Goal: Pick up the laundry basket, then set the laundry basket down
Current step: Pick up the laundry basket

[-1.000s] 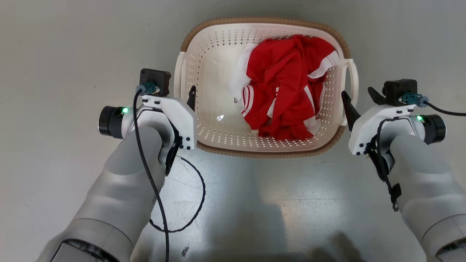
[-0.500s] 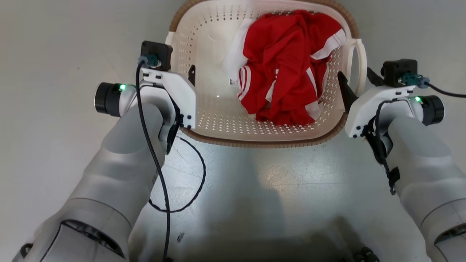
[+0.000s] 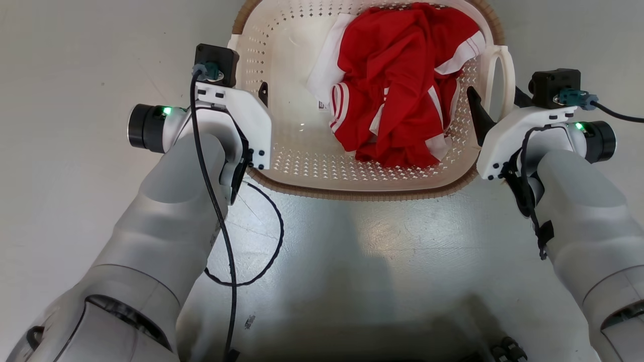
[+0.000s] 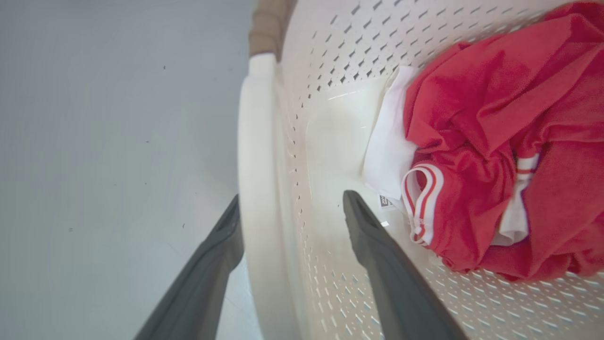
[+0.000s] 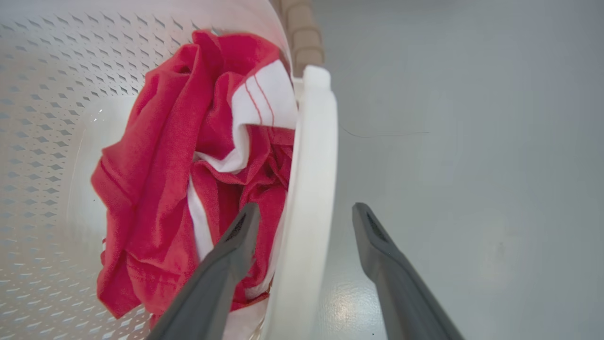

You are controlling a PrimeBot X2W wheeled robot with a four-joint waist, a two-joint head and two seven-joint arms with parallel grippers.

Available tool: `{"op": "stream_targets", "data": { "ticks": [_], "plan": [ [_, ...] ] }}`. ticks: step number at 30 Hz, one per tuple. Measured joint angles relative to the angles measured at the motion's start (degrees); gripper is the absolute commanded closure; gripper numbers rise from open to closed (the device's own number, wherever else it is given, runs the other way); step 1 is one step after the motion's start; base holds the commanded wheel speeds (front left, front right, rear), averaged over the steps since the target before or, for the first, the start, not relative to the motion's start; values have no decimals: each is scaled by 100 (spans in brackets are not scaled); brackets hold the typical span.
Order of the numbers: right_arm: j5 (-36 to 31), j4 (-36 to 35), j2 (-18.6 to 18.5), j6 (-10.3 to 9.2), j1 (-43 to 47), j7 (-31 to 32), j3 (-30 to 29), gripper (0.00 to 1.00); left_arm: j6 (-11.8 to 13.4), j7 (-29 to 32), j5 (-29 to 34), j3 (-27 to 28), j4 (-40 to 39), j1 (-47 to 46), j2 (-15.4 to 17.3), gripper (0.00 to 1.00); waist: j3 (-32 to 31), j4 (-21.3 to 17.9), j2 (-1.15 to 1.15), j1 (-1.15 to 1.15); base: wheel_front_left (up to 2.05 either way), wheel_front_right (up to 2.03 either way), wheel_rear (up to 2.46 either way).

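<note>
Grey floor (image 3: 352,261), laundry basket (image 3: 302,166), left tool (image 4: 292,198) and right tool (image 5: 306,208) astride its handles (image 3: 504,75)

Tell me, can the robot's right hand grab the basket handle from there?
Probably yes. The right gripper is open, with one finger on each side of the loop handle of the laundry basket; nothing else lies between the fingers.
</note>
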Motion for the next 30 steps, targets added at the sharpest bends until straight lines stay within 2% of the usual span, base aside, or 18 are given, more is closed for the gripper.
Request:
{"op": "stream_targets", "data": {
  "ticks": [30],
  "plan": [
    [303,73,125,0,-53,60,229,0,23,5,-548,-519,148,-132,1,0,109,4,0,0,0,0,0]
  ]
}}
